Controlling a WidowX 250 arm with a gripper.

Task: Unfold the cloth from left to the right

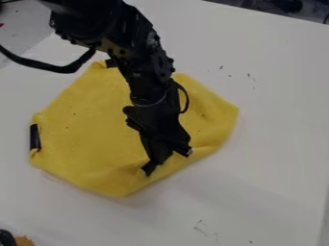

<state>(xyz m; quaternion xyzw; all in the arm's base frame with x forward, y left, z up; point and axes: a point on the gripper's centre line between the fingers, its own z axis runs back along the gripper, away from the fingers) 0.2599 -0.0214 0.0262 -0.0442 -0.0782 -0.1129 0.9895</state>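
Yellow cloth (83, 144) on a white table (276, 120), black fingers (149, 168) nearly closed over its lower part.

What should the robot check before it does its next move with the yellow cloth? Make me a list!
1. Cloth lies wholly on the table: ok.
2. Gripper is over the cloth, near its edge at the bottom of the view: ok.
3. Gripper's fingertips are nearly together: ok.
4. Gripper has a bit of cloth caught: cannot tell.
5. Cloth is smooth all over: not ok, it wrinkles near the gripper.
6. Dark piece at the cloth's left edge is loose: cannot tell.
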